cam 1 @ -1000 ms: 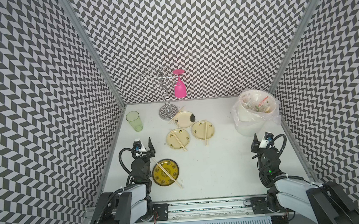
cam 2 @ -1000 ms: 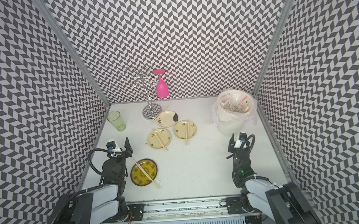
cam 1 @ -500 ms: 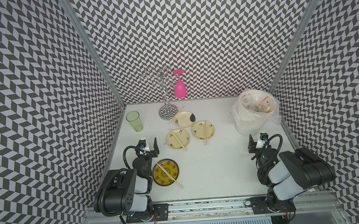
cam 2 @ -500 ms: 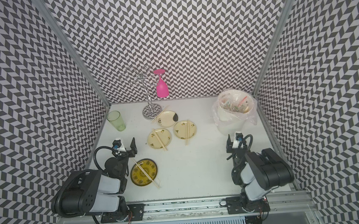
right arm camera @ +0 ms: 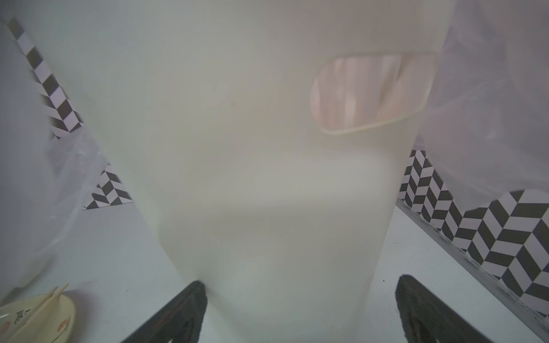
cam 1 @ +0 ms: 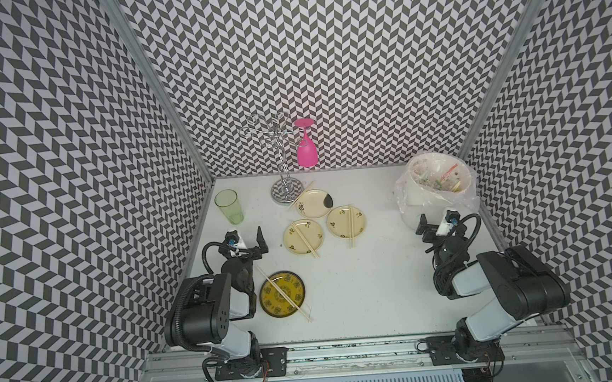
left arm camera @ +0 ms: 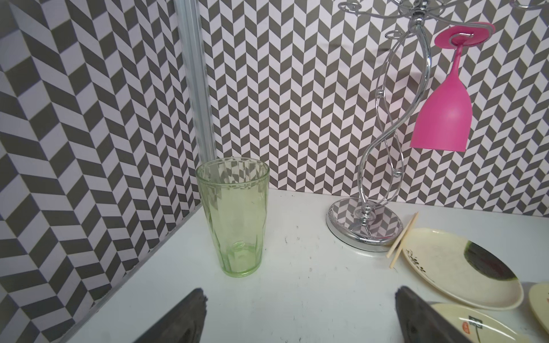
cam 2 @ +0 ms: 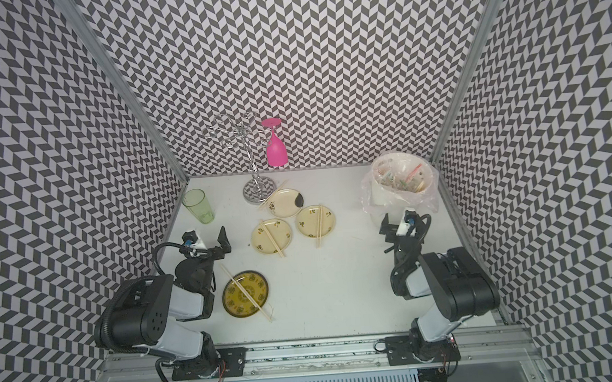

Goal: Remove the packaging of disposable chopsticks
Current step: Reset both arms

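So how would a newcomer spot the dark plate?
Find the left arm at the table's near edge. Beside it lies a plate with chopsticks across it. It alone is dark yellow; the other three plates are pale cream.

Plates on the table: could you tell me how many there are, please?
4: the dark-patched plate by the rack base, two cream plates nearer the robot, the yellow plate beside the left arm. None looks hidden.

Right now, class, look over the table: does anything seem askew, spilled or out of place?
One pair of chopsticks is askew: it lies along the back plate's rim, beside the glass stand's base, while the other three pairs lie across their plates. Nothing looks spilled or broken.
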